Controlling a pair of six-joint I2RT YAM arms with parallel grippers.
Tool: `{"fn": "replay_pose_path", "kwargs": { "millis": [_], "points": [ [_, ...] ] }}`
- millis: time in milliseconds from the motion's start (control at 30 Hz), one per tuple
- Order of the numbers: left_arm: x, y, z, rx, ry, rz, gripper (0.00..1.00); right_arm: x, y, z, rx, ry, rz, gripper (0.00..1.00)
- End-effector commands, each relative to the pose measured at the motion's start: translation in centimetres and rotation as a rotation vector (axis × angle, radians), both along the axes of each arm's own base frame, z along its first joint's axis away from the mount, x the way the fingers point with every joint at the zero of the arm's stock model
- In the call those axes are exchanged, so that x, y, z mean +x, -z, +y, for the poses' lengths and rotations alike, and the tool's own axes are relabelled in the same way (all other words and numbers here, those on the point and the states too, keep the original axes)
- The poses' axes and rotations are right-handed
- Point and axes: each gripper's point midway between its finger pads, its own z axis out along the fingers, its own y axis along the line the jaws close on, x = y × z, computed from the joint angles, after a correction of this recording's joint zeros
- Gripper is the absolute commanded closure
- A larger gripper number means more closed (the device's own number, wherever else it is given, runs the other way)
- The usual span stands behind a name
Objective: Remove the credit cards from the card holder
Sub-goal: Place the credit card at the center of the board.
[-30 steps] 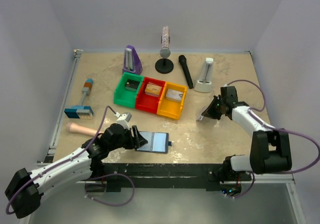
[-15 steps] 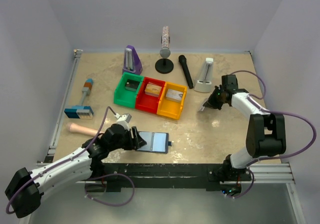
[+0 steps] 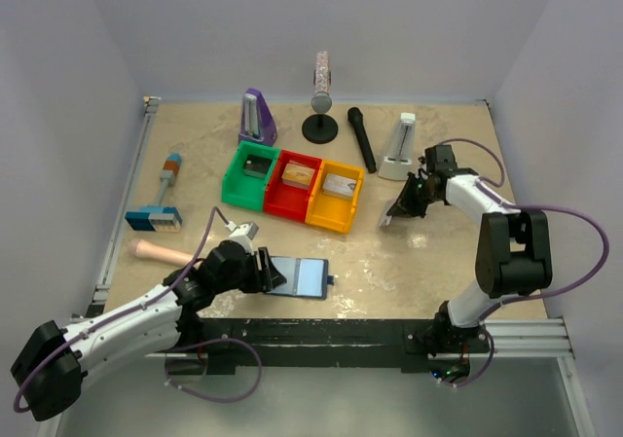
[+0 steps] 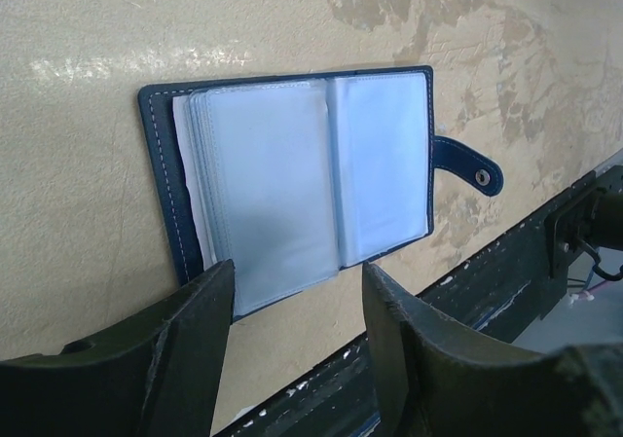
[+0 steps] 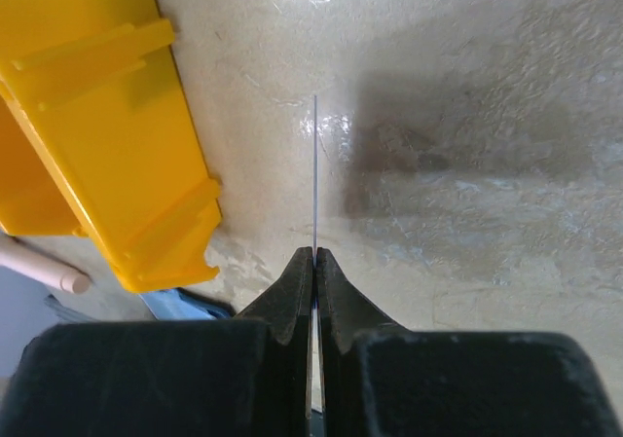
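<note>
Pinching a thin credit card (image 5: 314, 164), right tool (image 5: 314, 254) closed; left tool (image 4: 297, 291) open over unfolded card holder (image 4: 292, 184).

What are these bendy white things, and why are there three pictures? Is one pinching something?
They are two robot arms bolted to a table, each with a pincher instead of a hand. One picture looks down from above; the other two come from little cameras on the wrists. On the table lie an open blue wallet and three coloured bins. The left gripper is open at the wallet's edge. The right gripper is shut on a thin card, seen edge-on like a line.
</note>
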Motion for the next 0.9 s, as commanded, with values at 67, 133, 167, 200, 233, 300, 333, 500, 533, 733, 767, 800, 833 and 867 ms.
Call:
{"fn": "replay_pose_path", "kwargs": {
  "millis": [67,133,167,200,233,300,333,500,533,733,767,800,833,867],
  "points": [
    [0.7,-2.2,-1.1,-0.049,0.021,-0.046,0.41,-0.7,-0.5,1.0,0.029,-0.08,0.036,0.97],
    [0.6,-2.1,-1.0,-0.048,0.021,-0.045,0.41,-0.8,-0.5,1.0,0.027,-0.082,0.044,0.93],
    [0.6,-2.0,-0.9,-0.045,0.019,-0.042,0.41,-0.8,-0.5,1.0,0.027,-0.082,0.045,0.91],
    [0.6,-2.0,-0.9,-0.048,0.018,-0.043,0.41,-0.9,-0.4,1.1,0.026,-0.083,0.046,0.89],
    [0.6,-2.1,-0.9,-0.05,0.015,-0.043,0.41,-0.8,-0.4,1.1,0.027,-0.082,0.047,0.87],
    [0.5,-1.9,-0.9,-0.047,0.015,-0.039,0.41,-0.9,-0.4,1.1,0.028,-0.084,0.051,0.83],
    [0.5,-1.8,-0.9,-0.047,0.013,-0.036,0.41,-1.0,-0.4,1.1,0.028,-0.084,0.052,0.8],
    [0.5,-1.8,-0.8,-0.047,0.013,-0.036,0.41,-1.0,-0.4,1.1,0.029,-0.086,0.052,0.74],
    [0.4,-1.7,-0.8,-0.042,0.015,-0.033,0.41,-1.0,-0.5,1.1,0.027,-0.085,0.049,0.74],
    [0.5,-1.8,-0.6,-0.041,0.007,-0.037,0.41,-1.6,-1.8,0.3,-0.014,-0.077,0.026,0.69],
    [0.4,-1.8,-0.6,-0.043,0.01,-0.037,0.41,-1.9,-1.9,0.1,-0.026,-0.078,0.022,0.68],
    [0.5,-1.7,-0.6,-0.041,0.005,-0.036,0.41,-2.1,-2.1,-0.1,-0.033,-0.08,0.022,0.68],
    [0.4,-1.7,-0.5,-0.042,0.005,-0.035,0.41,-2.3,-2.3,-0.2,-0.043,-0.08,0.018,0.67],
    [0.4,-1.6,-0.5,-0.04,0.003,-0.035,0.41,-2.5,-2.3,-0.4,-0.053,-0.08,0.018,0.67]
  ]
}}
